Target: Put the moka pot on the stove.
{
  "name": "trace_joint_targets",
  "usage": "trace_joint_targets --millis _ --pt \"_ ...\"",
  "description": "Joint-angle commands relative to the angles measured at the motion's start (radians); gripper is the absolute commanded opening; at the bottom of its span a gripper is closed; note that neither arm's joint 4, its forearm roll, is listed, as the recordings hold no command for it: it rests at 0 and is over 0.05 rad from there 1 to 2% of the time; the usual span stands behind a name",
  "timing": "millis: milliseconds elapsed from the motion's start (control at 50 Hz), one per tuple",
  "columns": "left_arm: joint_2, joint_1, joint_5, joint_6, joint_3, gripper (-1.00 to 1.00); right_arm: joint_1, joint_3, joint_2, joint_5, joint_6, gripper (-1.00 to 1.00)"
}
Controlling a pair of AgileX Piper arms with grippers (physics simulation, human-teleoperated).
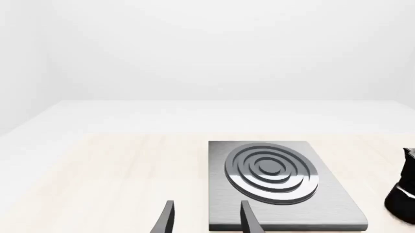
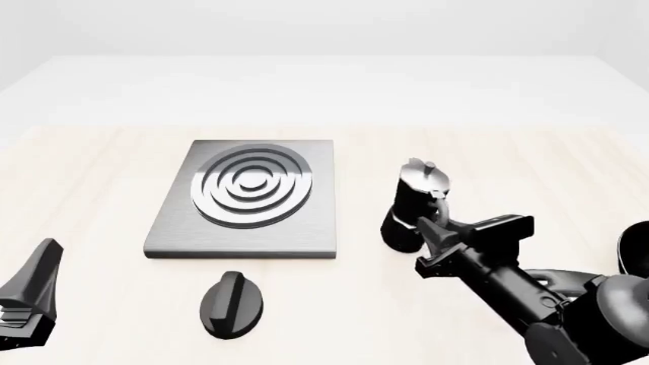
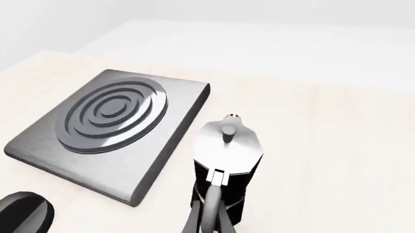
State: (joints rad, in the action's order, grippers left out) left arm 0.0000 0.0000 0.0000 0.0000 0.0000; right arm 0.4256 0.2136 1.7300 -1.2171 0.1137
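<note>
Here, pale wood table, white room, left end effector open, right end effector's grip unclear by moka pot.

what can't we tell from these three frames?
- Right end effector on the moka pot handle: front view hides the fingertips behind the arm; right wrist view shows them only at its bottom edge.
- Moka pot, left wrist view: frame edge cuts most off.
- Black knob near the stove: right wrist view shows only a corner.

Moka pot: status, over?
Right gripper at the pot's handle, jaws either side; closure unclear. Left gripper open, idle. Pot upright on the table, right of the stove. Nothing on the burner.
</note>
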Motion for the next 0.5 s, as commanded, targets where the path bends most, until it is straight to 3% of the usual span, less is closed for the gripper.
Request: trace_joint_targets --millis 20,180,500 --pt "0.0 0.0 0.0 0.0 0.0 1.0 0.002 -0.031 -0.085 0.019 -0.013 -1.0" --pt "0.0 0.0 0.0 0.0 0.0 1.0 -0.011 -0.039 -0.198 0.083 -0.057 -1.0" --pt "0.0 0.0 0.0 0.0 0.0 1.0 0.001 -0.014 -0.332 0.204 -0.093 -1.0"
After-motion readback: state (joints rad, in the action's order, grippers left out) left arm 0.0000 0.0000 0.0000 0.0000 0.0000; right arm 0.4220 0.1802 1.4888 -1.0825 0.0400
